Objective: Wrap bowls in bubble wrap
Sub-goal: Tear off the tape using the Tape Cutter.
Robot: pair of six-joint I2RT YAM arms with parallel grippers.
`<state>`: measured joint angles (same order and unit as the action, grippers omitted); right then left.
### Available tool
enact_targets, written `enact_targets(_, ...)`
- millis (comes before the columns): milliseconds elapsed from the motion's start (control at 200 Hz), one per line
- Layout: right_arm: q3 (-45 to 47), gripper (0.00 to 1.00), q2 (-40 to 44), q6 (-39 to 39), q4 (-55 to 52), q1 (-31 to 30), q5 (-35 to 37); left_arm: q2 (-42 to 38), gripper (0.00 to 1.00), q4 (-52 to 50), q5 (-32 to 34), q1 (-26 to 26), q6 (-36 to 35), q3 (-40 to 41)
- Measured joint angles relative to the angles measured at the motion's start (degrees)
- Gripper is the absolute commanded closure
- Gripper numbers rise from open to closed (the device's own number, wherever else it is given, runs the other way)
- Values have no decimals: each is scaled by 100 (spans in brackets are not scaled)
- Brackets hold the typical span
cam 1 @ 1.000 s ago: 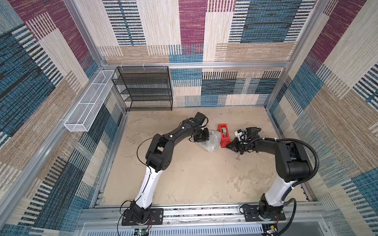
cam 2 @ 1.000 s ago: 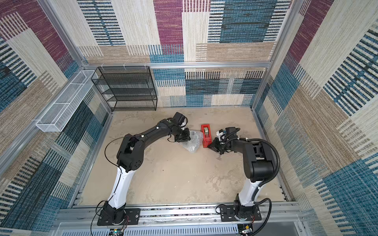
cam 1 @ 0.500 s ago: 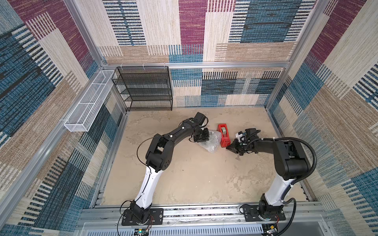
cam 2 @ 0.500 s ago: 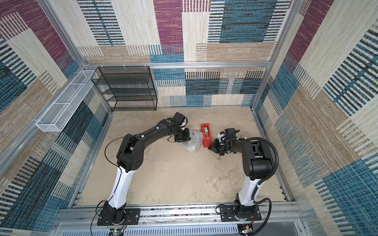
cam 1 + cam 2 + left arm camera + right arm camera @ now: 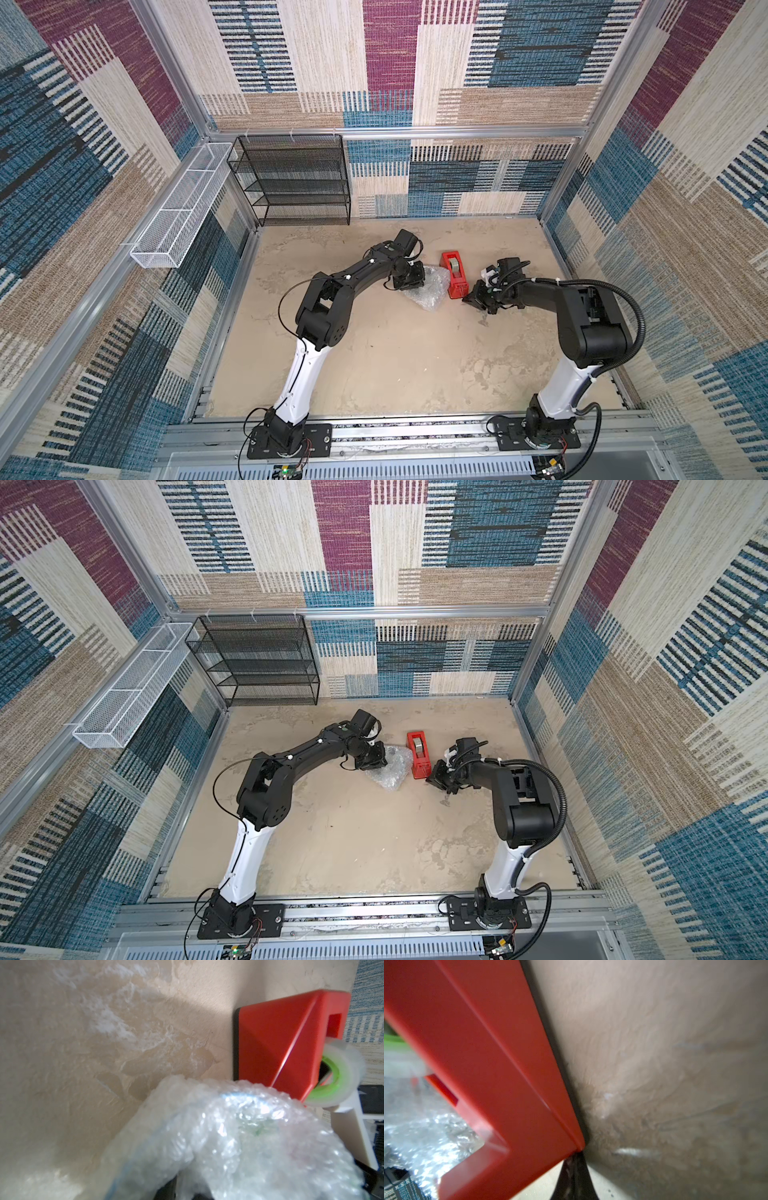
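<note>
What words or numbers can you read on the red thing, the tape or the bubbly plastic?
None: no word, number or sign can be read in any view.
red tape dispenser: plain on the sides that show, no label.
tape roll: only a green core shows, and it is blurred.
bubble wrap: clear, no print.

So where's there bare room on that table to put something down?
The wide near half of the table, from its near edge up to the wrap. Also before the rack. Crowded further back: left gripper, wrap, red dispenser, right gripper.
</note>
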<state>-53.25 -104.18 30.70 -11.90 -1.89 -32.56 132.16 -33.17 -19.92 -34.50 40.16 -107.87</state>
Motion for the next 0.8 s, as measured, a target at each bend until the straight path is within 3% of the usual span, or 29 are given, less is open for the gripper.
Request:
enact_targets(301, -133, 100, -254, 0, 302, -2, -122, -13, 83, 7, 0, 0, -2, 9)
enact_targets(801, -872, 100, -505, -127, -184, -155, 1622, 26, 84, 201, -177, 0, 20, 85)
